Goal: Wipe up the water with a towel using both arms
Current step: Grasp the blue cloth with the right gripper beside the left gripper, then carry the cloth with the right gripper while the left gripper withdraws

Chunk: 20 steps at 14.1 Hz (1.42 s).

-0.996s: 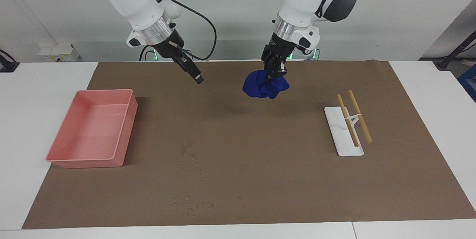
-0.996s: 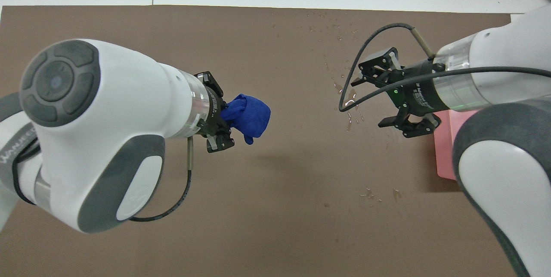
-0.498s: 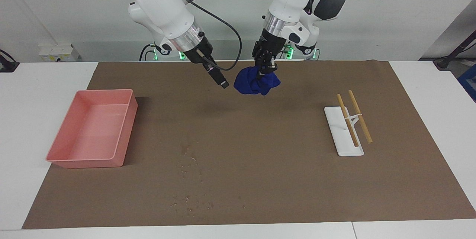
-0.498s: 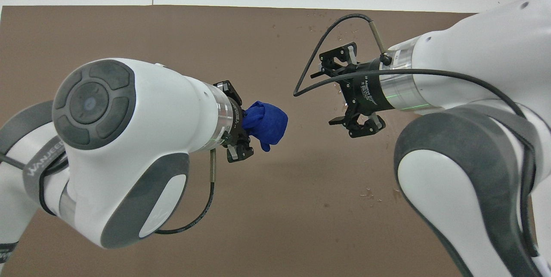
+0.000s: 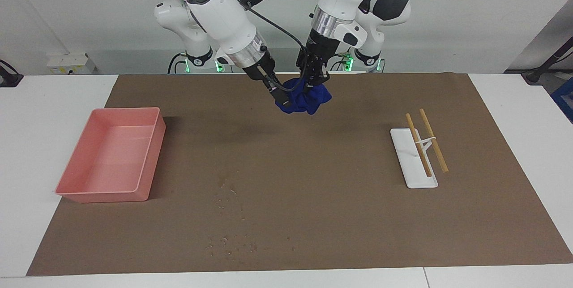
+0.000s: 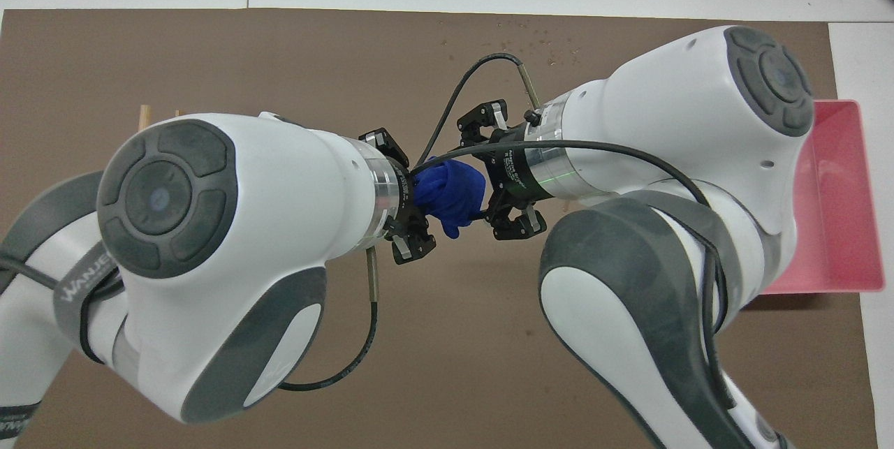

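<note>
Robot lab bench.
Two white arms (image 5: 224, 6) mounted at a white tabletop (image 5: 53, 100) w/ brown mat (image 5: 313, 189), bare grey wall, cabling, green status lights at bases; no household furnishings.

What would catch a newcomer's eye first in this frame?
The two grippers meeting in mid-air over the brown mat: the left gripper holds the blue towel bunched up, and the open right gripper has its tips at the cloth. Next, the pink tray at the right arm's end, with the water droplets untouched, farther from the robots.
</note>
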Each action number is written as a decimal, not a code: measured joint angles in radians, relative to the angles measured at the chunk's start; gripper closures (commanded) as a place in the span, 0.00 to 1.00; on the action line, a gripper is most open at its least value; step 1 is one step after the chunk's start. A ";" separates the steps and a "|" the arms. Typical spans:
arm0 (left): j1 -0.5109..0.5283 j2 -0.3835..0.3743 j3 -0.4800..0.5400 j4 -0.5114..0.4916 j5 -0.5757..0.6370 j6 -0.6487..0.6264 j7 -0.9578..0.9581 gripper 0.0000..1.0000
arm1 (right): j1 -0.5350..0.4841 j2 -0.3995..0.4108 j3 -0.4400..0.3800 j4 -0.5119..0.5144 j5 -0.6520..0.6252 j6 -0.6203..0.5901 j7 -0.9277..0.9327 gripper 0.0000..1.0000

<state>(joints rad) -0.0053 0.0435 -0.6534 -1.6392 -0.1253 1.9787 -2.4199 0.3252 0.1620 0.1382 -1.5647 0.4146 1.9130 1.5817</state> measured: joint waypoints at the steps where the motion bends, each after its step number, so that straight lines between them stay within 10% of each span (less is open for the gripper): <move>1: 0.000 0.000 -0.003 0.000 0.003 0.011 -0.010 1.00 | 0.001 0.000 0.000 0.000 0.000 0.006 0.003 0.40; 4: 0.000 0.000 -0.003 0.000 0.005 0.039 -0.024 1.00 | 0.005 0.000 0.000 0.001 0.000 0.020 0.020 1.00; 10: 0.001 0.000 -0.003 0.002 0.015 0.062 -0.034 1.00 | 0.003 0.000 -0.008 0.006 0.037 0.027 0.024 1.00; 11: 0.001 0.000 -0.003 0.002 0.017 0.063 -0.035 0.79 | 0.003 0.000 -0.008 0.006 0.037 0.029 0.024 1.00; 12: 0.001 0.000 -0.003 0.002 0.018 0.064 -0.035 0.17 | 0.002 0.000 -0.008 0.007 0.037 0.030 0.024 1.00; 13: 0.001 0.000 -0.003 0.002 0.020 0.064 -0.035 0.00 | 0.001 0.000 -0.009 0.011 0.037 0.031 0.024 1.00; 20: 0.013 0.001 0.051 0.001 0.028 0.031 0.060 0.00 | -0.063 0.026 -0.018 0.026 0.019 0.158 -0.013 1.00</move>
<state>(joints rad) 0.0076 0.0447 -0.6026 -1.6379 -0.0972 2.0097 -2.3594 0.2619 0.1881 0.1201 -1.5388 0.4333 2.0712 1.5691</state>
